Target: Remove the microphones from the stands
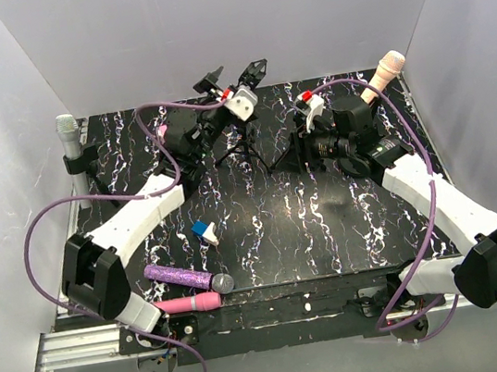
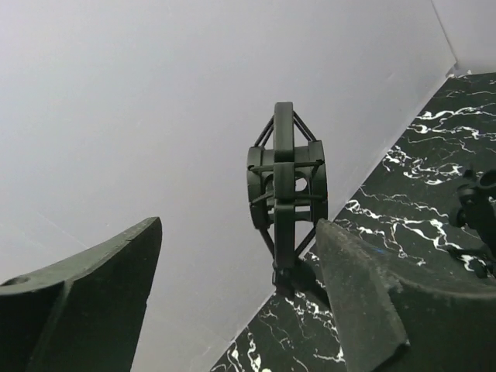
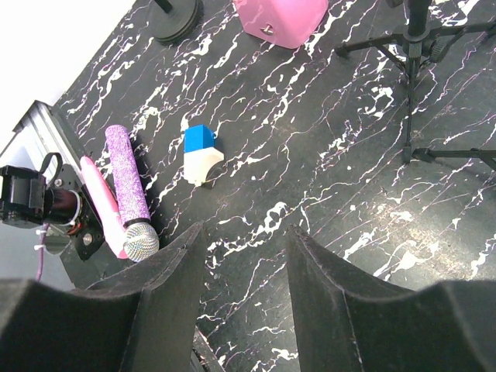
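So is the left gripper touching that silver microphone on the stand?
Apart. The top view shows the left gripper open near the back wall, well clear of the silver microphone.

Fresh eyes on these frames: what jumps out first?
A glittery purple microphone lies at the table's near-left edge beside a pink one. A silver microphone stands upright at the far-left corner, and a peach one leans at the far right.

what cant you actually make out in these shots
Top external: whatever holds the peach microphone is hidden behind the right arm.
Right wrist: the pink object is cut off by the top edge, unidentifiable.
Right wrist: the tripod stand loses its top past that edge.
Left wrist: the shock mount has its foot partly hidden behind a finger.
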